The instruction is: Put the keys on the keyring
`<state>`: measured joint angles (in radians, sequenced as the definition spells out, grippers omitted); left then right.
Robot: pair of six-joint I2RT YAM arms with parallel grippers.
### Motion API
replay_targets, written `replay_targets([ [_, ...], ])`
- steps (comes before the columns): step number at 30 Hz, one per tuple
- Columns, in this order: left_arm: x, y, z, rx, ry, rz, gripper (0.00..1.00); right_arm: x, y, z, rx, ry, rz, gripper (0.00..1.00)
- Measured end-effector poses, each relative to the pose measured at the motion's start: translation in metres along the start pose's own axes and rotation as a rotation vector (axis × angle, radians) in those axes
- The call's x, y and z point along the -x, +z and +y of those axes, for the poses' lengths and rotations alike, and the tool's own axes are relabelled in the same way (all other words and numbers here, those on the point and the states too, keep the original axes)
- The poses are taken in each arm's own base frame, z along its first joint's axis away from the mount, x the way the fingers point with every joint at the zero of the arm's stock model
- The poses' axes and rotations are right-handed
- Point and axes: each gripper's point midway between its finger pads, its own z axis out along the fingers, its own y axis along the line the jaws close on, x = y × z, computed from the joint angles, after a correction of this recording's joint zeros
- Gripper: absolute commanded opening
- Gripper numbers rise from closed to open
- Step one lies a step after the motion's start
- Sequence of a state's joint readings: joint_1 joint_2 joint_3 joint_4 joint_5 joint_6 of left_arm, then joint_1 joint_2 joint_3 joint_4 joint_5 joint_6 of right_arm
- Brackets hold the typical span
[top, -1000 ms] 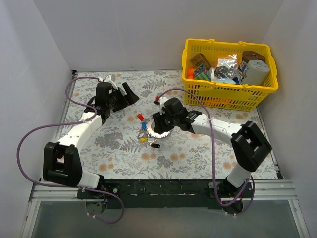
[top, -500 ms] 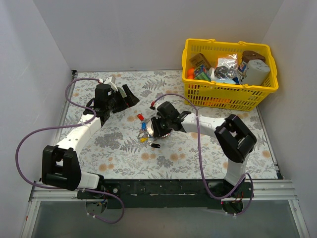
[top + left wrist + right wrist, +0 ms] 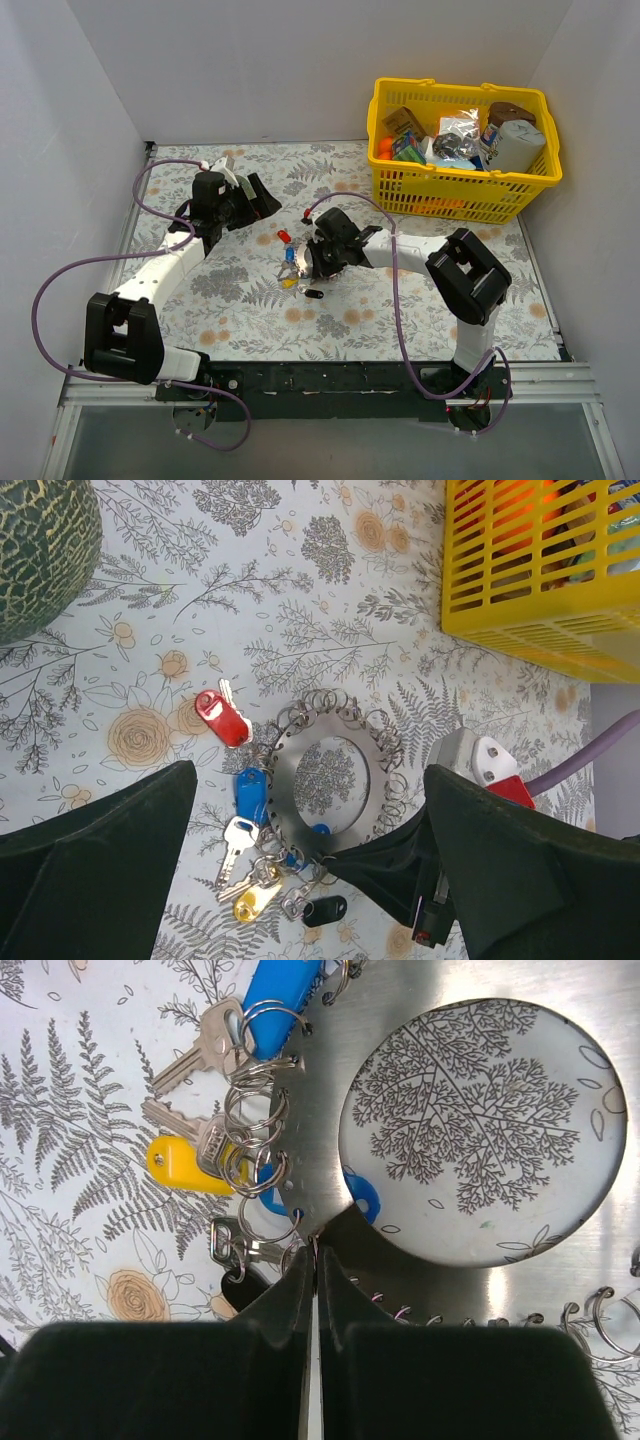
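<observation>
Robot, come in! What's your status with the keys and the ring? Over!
Left fingers open, hovering above. Right fingers shut at the keyring band, hold unclear. Red key apart, beside the ring. Nothing blocking.

Table [image 3: 240, 320] lying open near-left; right side being blocked
The right arm [image 3: 405, 250] is covering the keyring's [image 3: 283, 785] right side, keys [image 3: 240, 838] are crowding its left and near edges, and the basket [image 3: 465, 195] is walling off the far right.

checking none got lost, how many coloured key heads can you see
4: red left of the ring; blue at its left edge; yellow and black below it. Maybe a fifth, blue, under it.
</observation>
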<state>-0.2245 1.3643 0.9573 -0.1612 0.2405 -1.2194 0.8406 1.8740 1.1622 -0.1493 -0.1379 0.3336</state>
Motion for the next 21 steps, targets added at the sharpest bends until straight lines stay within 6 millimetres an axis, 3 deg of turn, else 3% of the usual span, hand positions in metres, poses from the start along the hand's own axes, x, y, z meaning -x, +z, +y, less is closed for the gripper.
replay_targets([
  [9, -0.002, -0.002, -0.002, -0.015, 0.013, 0.008, 0.98, 0.006, -0.007, -0.013, -0.051, -0.147, -0.029, 0.01],
  [17, -0.004, -0.011, -0.011, -0.066, 0.035, 0.007, 0.98, -0.003, -0.013, -0.030, -0.086, -0.335, -0.008, 0.01],
  [20, -0.007, -0.012, -0.011, -0.071, 0.034, 0.014, 0.98, -0.001, -0.017, -0.032, -0.098, -0.361, -0.016, 0.17],
  [21, -0.007, -0.012, -0.012, -0.073, 0.035, 0.015, 0.98, 0.001, -0.019, -0.032, -0.102, -0.363, -0.024, 0.30],
])
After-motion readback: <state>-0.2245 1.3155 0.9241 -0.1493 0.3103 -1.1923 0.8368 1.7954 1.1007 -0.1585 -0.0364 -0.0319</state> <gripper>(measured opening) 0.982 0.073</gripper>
